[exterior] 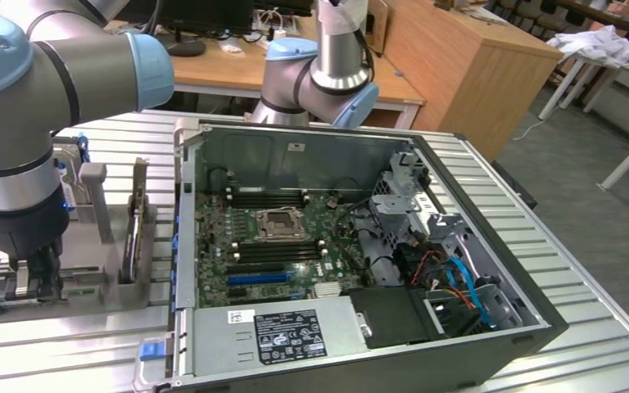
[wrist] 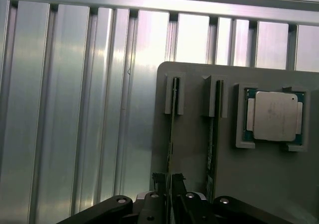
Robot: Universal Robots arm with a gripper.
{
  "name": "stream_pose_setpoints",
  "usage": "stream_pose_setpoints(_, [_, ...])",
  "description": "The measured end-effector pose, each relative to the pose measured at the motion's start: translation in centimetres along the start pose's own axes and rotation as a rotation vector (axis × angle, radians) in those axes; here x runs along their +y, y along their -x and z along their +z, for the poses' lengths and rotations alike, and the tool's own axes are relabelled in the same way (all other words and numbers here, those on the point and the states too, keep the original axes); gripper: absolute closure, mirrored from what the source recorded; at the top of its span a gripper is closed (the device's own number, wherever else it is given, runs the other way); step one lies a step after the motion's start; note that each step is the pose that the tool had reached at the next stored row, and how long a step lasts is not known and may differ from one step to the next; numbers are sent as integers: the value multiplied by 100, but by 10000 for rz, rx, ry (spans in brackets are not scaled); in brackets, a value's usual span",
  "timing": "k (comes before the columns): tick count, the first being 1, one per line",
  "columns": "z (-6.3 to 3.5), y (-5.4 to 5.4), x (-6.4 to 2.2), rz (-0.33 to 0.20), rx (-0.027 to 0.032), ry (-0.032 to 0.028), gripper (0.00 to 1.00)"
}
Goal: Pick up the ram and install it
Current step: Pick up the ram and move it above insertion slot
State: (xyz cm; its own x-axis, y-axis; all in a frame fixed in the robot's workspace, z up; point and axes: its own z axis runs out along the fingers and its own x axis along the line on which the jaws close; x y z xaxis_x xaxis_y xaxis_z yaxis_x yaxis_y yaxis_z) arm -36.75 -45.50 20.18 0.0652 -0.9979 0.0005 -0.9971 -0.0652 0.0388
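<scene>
Ram, a thin, long green circuit-board stick (wrist: 172,129), stands on its edge in a narrow slot of a flat grey plastic holder (wrist: 194,154). It has not been lifted out. My black two-fingered pincer (wrist: 169,180) is right over it, lined up with the stick's thin edge near the middle of its length. The stick's long axis runs straight away from the pincer toward the slot's far bracket. I cannot tell whether the pincer has clamped the stick or only brackets it.

The holder carries several things. A second green stick (wrist: 212,134) stands parallel just beside the first. Beyond that one, a square silver processor chip (wrist: 275,115) lies flat in its own framed pocket. The holder rests on a ribbed aluminium table (wrist: 75,109).

In the lower left of the exterior view, the pincer (exterior: 33,286) is down at the holder. An open black computer case (exterior: 511,327) fills the centre and right, well apart from the pincer. Inside it, a green motherboard (exterior: 271,237) lies flat, with long black memory slots (exterior: 265,199) beside the processor socket.
</scene>
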Motion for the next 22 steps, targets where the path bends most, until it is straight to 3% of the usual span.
stream_pose_setpoints(10, [0,0,0,0,-1,0,80])
stream_pose_setpoints(12, [0,0,0,1,0,-1,88])
stream_pose_setpoints(22, [0,0,0,0,0,-1,88])
